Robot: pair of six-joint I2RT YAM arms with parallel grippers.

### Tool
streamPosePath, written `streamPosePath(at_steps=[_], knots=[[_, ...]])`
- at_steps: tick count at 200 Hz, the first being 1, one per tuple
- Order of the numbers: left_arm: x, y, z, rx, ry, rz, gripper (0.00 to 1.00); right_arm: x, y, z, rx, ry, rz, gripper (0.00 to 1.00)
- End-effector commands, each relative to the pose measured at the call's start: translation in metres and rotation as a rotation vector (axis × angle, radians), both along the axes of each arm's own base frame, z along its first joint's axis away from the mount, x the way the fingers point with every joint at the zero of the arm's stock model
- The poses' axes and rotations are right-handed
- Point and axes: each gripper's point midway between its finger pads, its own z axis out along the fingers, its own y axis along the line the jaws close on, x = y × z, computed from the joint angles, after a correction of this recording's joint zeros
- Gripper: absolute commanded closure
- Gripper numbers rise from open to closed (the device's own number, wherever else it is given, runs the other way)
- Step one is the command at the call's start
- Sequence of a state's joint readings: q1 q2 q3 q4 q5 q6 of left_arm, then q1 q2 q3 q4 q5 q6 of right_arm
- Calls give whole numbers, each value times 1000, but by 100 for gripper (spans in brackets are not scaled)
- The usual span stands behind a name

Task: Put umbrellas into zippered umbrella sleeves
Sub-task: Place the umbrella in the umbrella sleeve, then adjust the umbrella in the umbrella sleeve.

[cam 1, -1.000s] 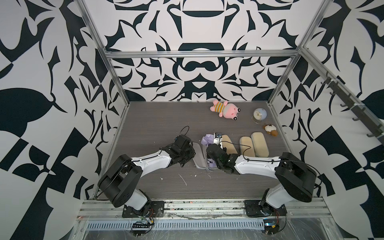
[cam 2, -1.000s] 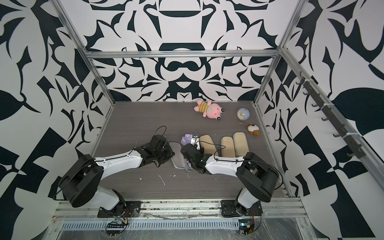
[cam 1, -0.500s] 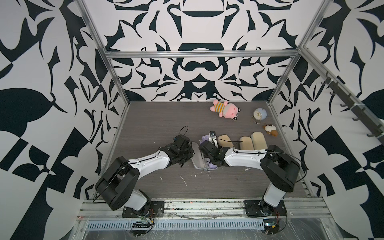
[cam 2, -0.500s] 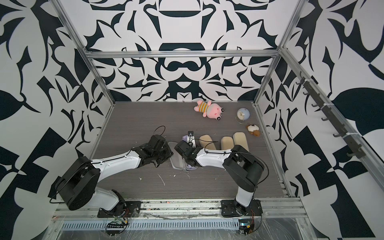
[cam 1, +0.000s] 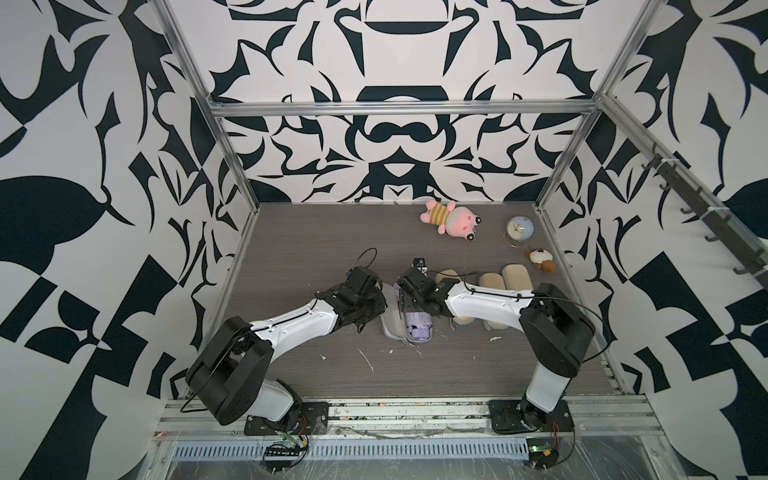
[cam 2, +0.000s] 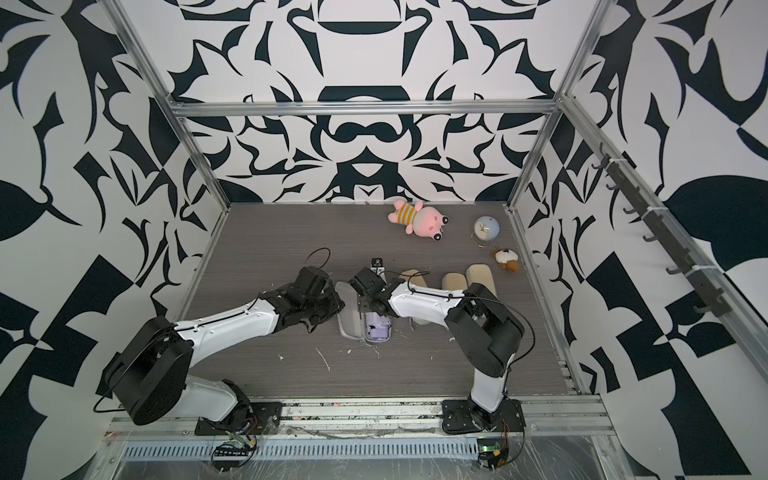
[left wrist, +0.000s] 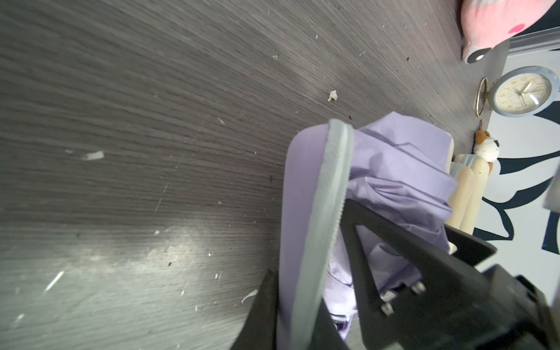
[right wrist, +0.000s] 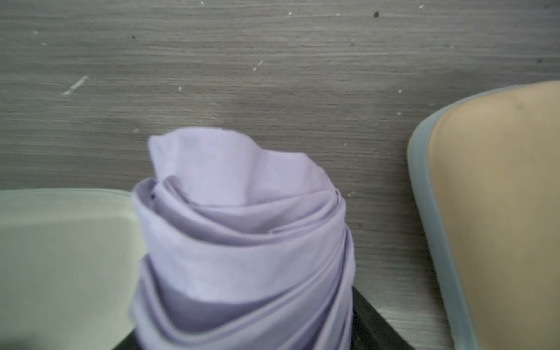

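As the bunched lavender fabric umbrella [cam 1: 417, 326] lies in the open lavender clamshell sleeve [cam 1: 389, 311], the sleeve rim is pinched by the left claw [left wrist: 312, 288]. Whether the right claw [right wrist: 248, 330] astride the umbrella grips it cannot be told; withdrawal, then zipping, is judged needed.

Legible markings: one item only.

The clock [left wrist: 521, 92] has a pale dial with dark Arabic hour numerals. In the left wrist view, 4, 5, 6, 7, 8 and 9 read clearly along the dial's rim. The remaining numerals are blurred or under glare. The dial appears turned on its side in this view.

In both top views the clock [cam 1: 519, 227] [cam 2: 486, 227] is too small for its numerals to be read.

No other text, brand or label is readable.
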State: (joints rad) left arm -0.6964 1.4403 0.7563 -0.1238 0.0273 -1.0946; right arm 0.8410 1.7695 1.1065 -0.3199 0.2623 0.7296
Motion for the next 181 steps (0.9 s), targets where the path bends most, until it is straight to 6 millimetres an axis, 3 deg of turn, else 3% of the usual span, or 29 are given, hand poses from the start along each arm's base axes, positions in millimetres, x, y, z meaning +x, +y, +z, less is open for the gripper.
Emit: streamPosePath(at_steps=[1,30,49,87,91,95,100,151,181], knots=[[2,-1,8,-15,-18,-11,83,-6,5,32,68,39,52,23],[2,-3,7,-23,-14,-16,82,-8,-3,51,81,56,53,19],[1,-4,7,-28,-8,-19,82,3,-11,59,66,48,16,16],[0,-4,7,-32,-9,-21,82,26,-21,46,-47,64,-69,14],[1,-4,7,-33,-10,-21,82,28,-19,45,-48,64,-70,11],[1,-4,7,-32,-10,-21,82,29,-17,43,-52,67,-70,2],[0,-4,6,-33,-8,-19,82,30,-15,41,-53,69,-70,0],[-2,-4,1,-38,1,-22,84,39,4,20,-66,90,-64,1],[-3,-3,-1,-40,3,-17,85,39,-2,1,-133,105,-71,16]])
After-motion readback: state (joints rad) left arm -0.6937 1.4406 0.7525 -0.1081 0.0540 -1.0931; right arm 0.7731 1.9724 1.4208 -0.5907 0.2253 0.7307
